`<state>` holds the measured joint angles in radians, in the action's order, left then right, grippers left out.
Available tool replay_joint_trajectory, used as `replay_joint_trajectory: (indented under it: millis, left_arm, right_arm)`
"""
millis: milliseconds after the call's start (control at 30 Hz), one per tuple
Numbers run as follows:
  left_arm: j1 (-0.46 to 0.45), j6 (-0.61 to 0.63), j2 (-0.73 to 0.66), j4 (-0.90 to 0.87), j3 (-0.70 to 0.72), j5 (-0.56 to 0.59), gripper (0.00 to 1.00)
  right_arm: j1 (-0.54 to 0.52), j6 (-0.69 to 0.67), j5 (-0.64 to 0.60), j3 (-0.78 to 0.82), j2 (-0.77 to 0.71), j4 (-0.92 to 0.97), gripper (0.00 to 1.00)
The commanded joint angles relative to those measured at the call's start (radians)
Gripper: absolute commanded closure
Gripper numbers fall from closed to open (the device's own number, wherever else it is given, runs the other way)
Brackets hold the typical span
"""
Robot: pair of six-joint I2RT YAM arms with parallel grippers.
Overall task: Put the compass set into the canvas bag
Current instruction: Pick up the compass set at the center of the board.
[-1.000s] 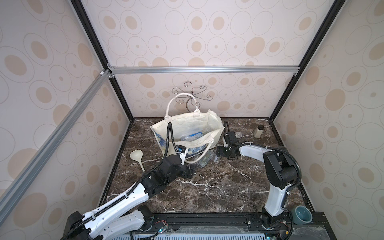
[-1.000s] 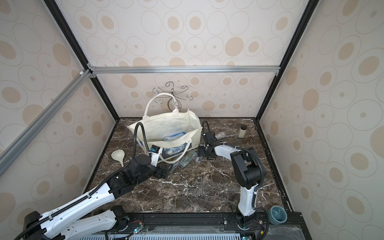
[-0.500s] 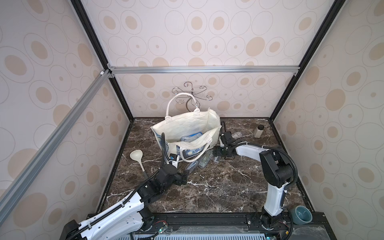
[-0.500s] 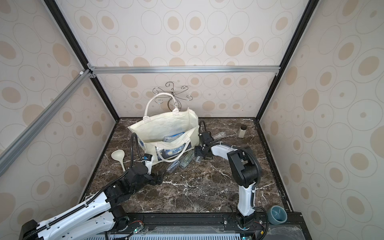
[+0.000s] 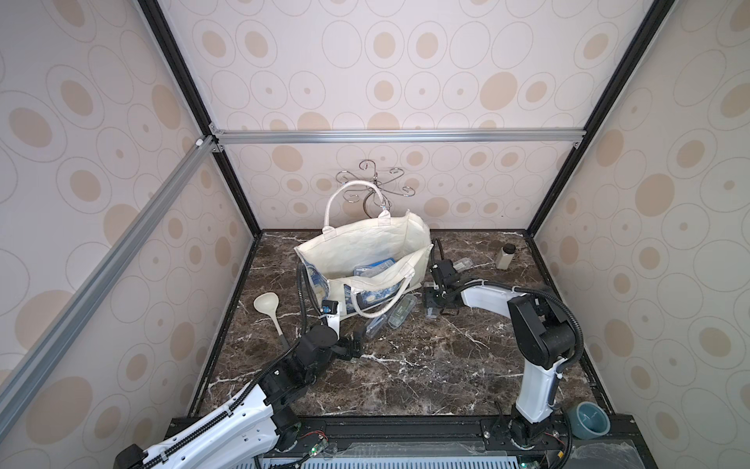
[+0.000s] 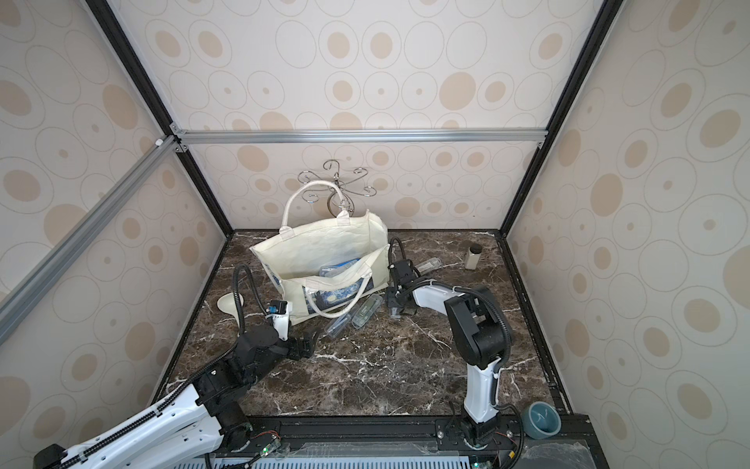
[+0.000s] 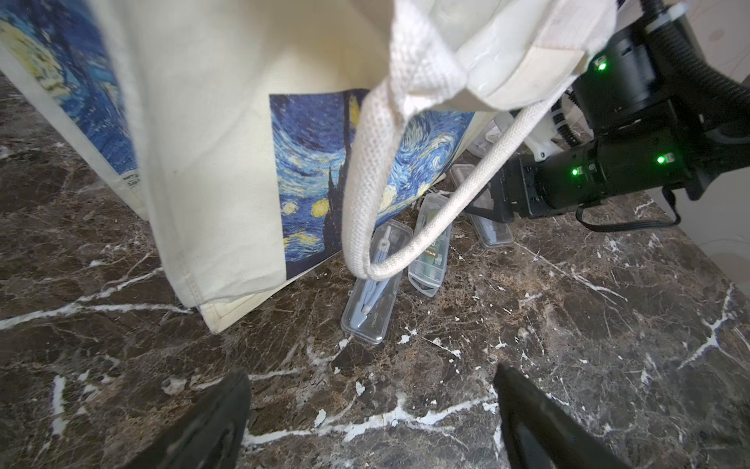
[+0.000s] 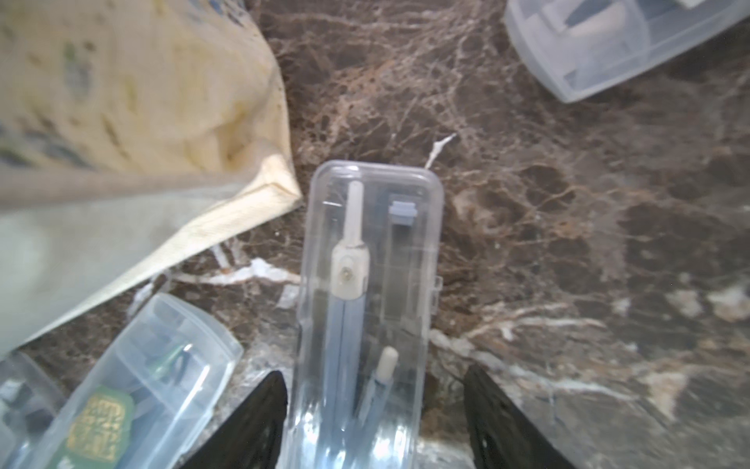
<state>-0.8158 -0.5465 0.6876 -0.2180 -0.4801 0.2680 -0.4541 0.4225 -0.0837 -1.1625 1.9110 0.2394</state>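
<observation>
My right gripper (image 8: 373, 375) straddles the compass set (image 8: 365, 284) with the jaws part-open. One finger is close against it and the other shows a gap, so I judge it not yet gripped. I sit at its end, lined up along its length, because only the narrow width fits between my fingers. The set lies flat on the marble (image 8: 568, 243), just beside the bag's (image 8: 121, 122) bottom corner and outside it. Two more cases (image 7: 373, 292) lie in front of the bag, partly under its drooping handle (image 7: 365, 182), which makes them a harder reach. My left gripper (image 7: 370, 371) hangs wide and empty over bare marble, clear of the bag, probably to leave its mouth free. The bag stands open, so a lift and drop should do.
</observation>
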Motion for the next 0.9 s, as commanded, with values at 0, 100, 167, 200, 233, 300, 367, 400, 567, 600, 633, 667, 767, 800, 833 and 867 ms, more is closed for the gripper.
replay_joint_trajectory:
  millis: [0, 100, 167, 200, 233, 300, 367, 400, 567, 600, 633, 667, 767, 800, 833, 867]
  left_arm:
    - [-0.008, 0.001, -0.01, 0.029, 0.008, 0.018, 0.06]
    - [-0.008, -0.001, -0.008, 0.029, 0.014, 0.008, 0.06]
    - [-0.008, -0.004, -0.005, 0.03, 0.019, 0.007, 0.06]
    - [-0.008, -0.003, -0.004, 0.03, 0.02, 0.005, 0.06]
    - [-0.008, -0.003, -0.002, 0.032, 0.019, 0.002, 0.06]
    - [-0.007, 0.005, 0.004, 0.027, 0.014, -0.004, 0.06]
    - [-0.008, 0.014, 0.006, 0.009, 0.005, 0.004, 0.06]
    - [-0.008, 0.016, 0.006, 0.0, 0.001, 0.014, 0.06]
    - [-0.007, 0.023, -0.01, -0.023, -0.009, 0.03, 0.06]
    - [-0.008, 0.024, -0.012, -0.025, -0.01, 0.031, 0.06]
    - [-0.008, 0.028, -0.017, -0.028, -0.012, 0.035, 0.06]
    - [-0.007, 0.029, -0.021, -0.034, -0.014, 0.041, 0.06]
    - [-0.008, 0.036, -0.033, -0.055, -0.025, 0.059, 0.06]
    - [-0.008, 0.038, -0.038, -0.061, -0.029, 0.065, 0.06]
    - [-0.008, 0.042, -0.043, -0.064, -0.031, 0.071, 0.06]
    - [-0.008, 0.043, -0.047, -0.066, -0.034, 0.076, 0.06]
  right_arm:
    - [0.009, -0.007, -0.006, 0.04, 0.012, 0.072, 0.32]
    - [0.007, -0.029, 0.03, 0.025, 0.033, 0.063, 0.37]
    - [0.008, -0.028, 0.044, 0.021, 0.042, 0.059, 0.42]
    - [0.008, -0.027, 0.045, 0.024, 0.042, 0.057, 0.43]
    - [0.008, -0.024, 0.043, 0.029, 0.042, 0.052, 0.43]
    - [0.009, -0.025, 0.035, 0.037, 0.036, 0.049, 0.46]
    - [0.008, -0.03, 0.023, 0.043, 0.027, 0.047, 0.48]
    - [0.008, -0.034, 0.018, 0.047, 0.021, 0.047, 0.49]
    - [0.009, -0.039, -0.001, 0.072, -0.012, 0.033, 0.53]
    - [0.012, -0.036, -0.004, 0.076, -0.019, 0.029, 0.53]
    - [0.012, -0.035, -0.005, 0.083, -0.027, 0.028, 0.53]
    - [0.014, -0.034, -0.006, 0.087, -0.035, 0.026, 0.54]
    - [0.018, -0.038, -0.011, 0.096, -0.062, 0.029, 0.54]
    - [0.021, -0.04, -0.013, 0.098, -0.074, 0.033, 0.54]
    - [0.02, -0.044, -0.018, 0.1, -0.088, 0.037, 0.54]
    - [0.022, -0.046, -0.023, 0.101, -0.1, 0.039, 0.54]
